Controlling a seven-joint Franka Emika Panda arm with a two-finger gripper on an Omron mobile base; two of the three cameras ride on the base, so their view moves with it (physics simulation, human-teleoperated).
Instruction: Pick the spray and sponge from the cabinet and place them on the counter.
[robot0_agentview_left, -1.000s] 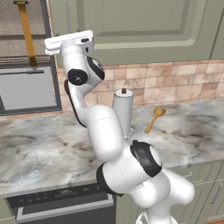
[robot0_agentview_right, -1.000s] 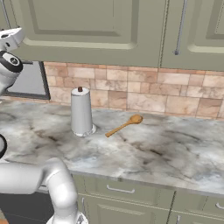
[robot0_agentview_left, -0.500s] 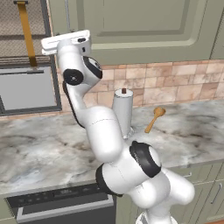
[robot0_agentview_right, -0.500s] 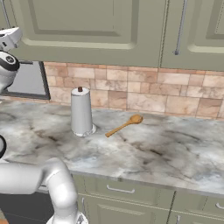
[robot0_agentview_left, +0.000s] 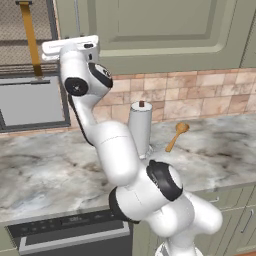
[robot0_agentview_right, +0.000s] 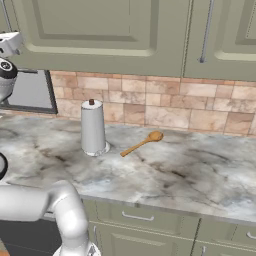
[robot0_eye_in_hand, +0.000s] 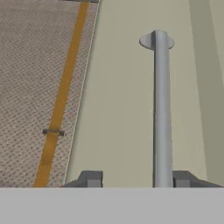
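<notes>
Step in hand: door-opening stage, as I read it. The gripper (robot0_eye_in_hand: 135, 178) is up at the olive-green cabinet (robot0_agentview_left: 165, 30), right on its bar handle (robot0_eye_in_hand: 161, 109).

Key relation: in the hand view the handle runs straight away from the gripper, a long thin metal bar ending at a round mount. It passes between the two fingertips, hard against one of them, with an open gap to the other.

Handle axis: in the left base view the bar stands upright on the door's left edge, just above the hand, so the jaws straddle it crosswise.

Gripper state: part-way spread around the bar. One tip looks to touch it; a firm pinch I cannot confirm.

Neighbour to mind: the wire-mesh unit (robot0_eye_in_hand: 35, 87) with its orange strap (robot0_eye_in_hand: 61, 100) lies just left of the door edge, close beside the hand.

Spray and sponge: nowhere to be seen. My guess is they sit behind the shut door.

Worktop: the marble worktop (robot0_agentview_right: 190, 170) waits below, carrying a paper-towel roll (robot0_agentview_right: 93, 127) and a wooden spoon (robot0_agentview_right: 141, 143) to its right.

Next move needs: squeeze onto the bar, then pull so the door swings out.
</notes>
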